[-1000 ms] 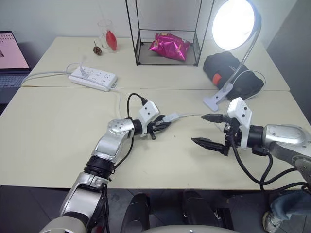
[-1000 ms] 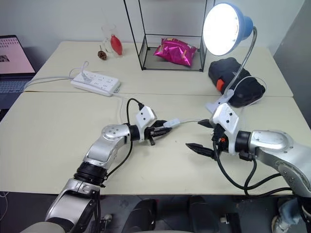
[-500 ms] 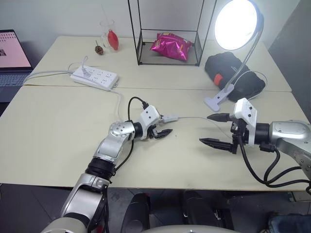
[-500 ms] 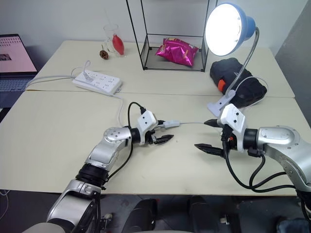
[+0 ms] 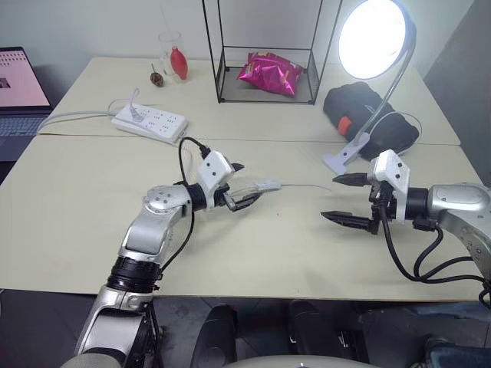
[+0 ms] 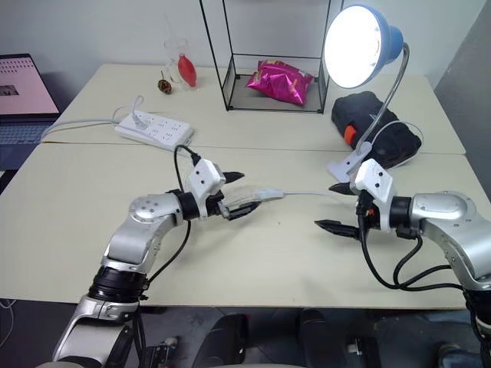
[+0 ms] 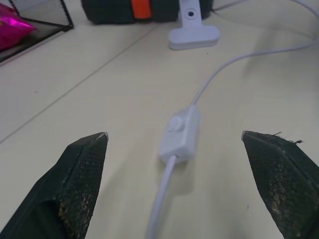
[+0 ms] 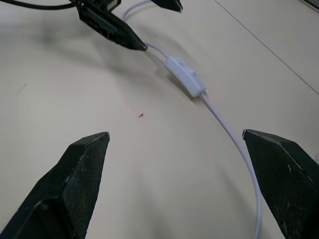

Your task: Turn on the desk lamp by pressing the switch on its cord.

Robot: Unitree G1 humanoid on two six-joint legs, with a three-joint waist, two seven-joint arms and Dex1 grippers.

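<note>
The desk lamp [image 5: 374,37] stands at the back right, its blue shade lit bright, on a silver gooseneck with a white clip base [image 5: 343,158]. Its thin white cord [image 7: 215,73] runs across the table to the small white switch [image 5: 265,185], which lies flat on the tabletop. My left gripper [image 5: 241,184] is open just to the left of the switch, with its fingers [image 7: 82,174] wide on either side and touching nothing. My right gripper [image 5: 332,197] hovers open to the right of the switch, above the cord, and holds nothing.
A white power strip [image 5: 148,121] with its thick cable lies at the back left, near a laptop [image 5: 17,84]. A black wire frame [image 5: 265,77] holds a pink bag. A black pouch [image 5: 368,123] sits behind the clip base. A glass [image 5: 170,55] stands at the back.
My left gripper has opened, let go of the switch and drawn back to the left and upward. The switch now rests on the table. The lamp stays lit.
</note>
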